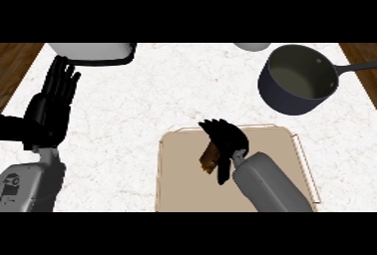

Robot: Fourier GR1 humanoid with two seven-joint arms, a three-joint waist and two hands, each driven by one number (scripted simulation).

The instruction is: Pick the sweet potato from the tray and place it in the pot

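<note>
Head view is showing the right hand [225,137] over the middle of the tray [184,189], its black fingers curling down around the sweet potato [211,158], which is showing as a brown sliver under the hand's left side. The hand is clamping on it, though the fingers are hiding most of it, and whether it is lifted off the tray or lying on it cannot be told from here. By the look of it, the grasp is the step in hand and the carry is not yet begun.

The pot [298,79] is standing up and to the right of the tray, well apart from it, tilted in view so its open mouth and dark inside are showing, with its long handle [353,67] pointing off to the right edge. The next move is likely calling for a lift high enough to clear the tray's raised rim and then the pot's dark wall, followed by travel up and right over bare bench [162,99].

That stretch of bench between tray and pot is offering open room. The left hand [52,107] is resting at the left edge, fingers straight and up, just below a white appliance [92,51] at the top. A pale round object [253,47] is sitting near the pot's upper left, close to the path's far side.
</note>
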